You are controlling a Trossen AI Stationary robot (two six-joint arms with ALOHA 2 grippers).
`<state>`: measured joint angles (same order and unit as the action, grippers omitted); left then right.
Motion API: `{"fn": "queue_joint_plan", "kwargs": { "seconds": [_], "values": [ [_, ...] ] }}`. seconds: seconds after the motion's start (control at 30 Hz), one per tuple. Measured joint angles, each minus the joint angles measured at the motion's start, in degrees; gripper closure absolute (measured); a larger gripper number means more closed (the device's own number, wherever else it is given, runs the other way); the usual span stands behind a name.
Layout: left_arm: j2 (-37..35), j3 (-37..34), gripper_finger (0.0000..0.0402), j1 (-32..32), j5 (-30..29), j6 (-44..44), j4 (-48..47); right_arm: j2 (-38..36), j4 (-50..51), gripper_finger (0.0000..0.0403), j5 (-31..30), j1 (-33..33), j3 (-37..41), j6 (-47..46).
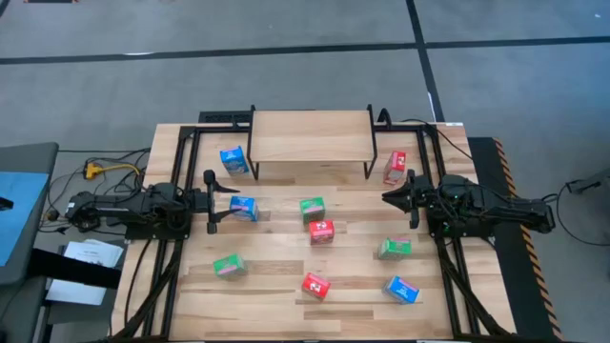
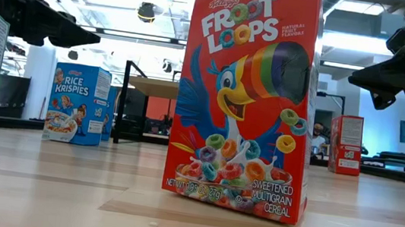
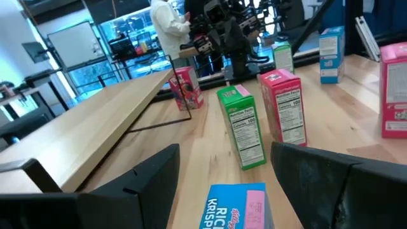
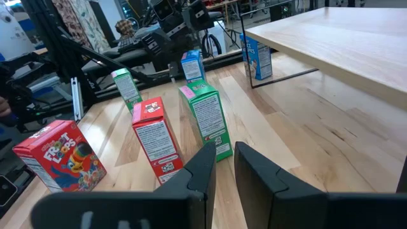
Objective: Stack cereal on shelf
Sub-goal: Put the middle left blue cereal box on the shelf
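Note:
The shelf (image 1: 310,138) stands on thin black legs at the table's far middle, with nothing on its light-wood top. Several small cereal boxes stand scattered on the table. My left gripper (image 1: 224,202) is open at the table's left, pointing level toward the right. A blue box (image 3: 235,207) stands below its fingertips. My right gripper (image 4: 224,162) is nearly shut at the table's right, pointing left. It is empty, and a green box (image 4: 206,121) and a red box (image 4: 154,140) stand ahead of it.
A blue box (image 1: 233,159) stands by the shelf's left legs and a red one (image 1: 396,167) by its right legs. Green (image 1: 228,266), red (image 1: 315,285), blue (image 1: 401,289) and green (image 1: 395,249) boxes stand near the front. A person shows beyond the table.

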<state>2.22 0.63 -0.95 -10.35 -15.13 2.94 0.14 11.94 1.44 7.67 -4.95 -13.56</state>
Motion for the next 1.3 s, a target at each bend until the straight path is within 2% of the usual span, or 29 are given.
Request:
{"fn": "queue_joint_plan", "kwargs": {
  "seconds": [0.13, 0.43, 0.7, 0.83, 1.07, 1.3],
  "values": [
    [0.0, 0.0, 0.0163, 0.0, -0.5, 3.8, 0.0, 0.0, 0.0, 0.0321, 0.0, 0.0, 0.0, 0.0],
    [0.0, 0.0, 0.0160, 0.0, -1.6, 5.4, 0.0, 0.0, 0.0, 0.0321, 0.0, 0.0, 0.0, 0.0],
    [0.0, 0.0, 0.0119, 0.0, -6.9, 10.4, 0.7, 0.0, 0.0, 0.0321, 0.0, 0.0, 0.0, 0.0],
    [0.0, 0.0, 0.0105, 0.0, -7.0, 13.5, 0.7, 0.0, 0.0, 0.0321, 0.0, 0.0, 0.0, 0.0],
    [0.0, 0.0, 0.0103, 0.0, -6.5, 20.3, 0.7, 0.0, 0.0, 0.0321, 0.0, 0.0, 0.0, 0.0],
    [0.0, 0.0, 0.0103, 0.0, -10.0, 24.4, 2.7, 0.0, 0.0, 0.0321, 0.0, 0.0, 0.0, 0.0]
  ]
}}
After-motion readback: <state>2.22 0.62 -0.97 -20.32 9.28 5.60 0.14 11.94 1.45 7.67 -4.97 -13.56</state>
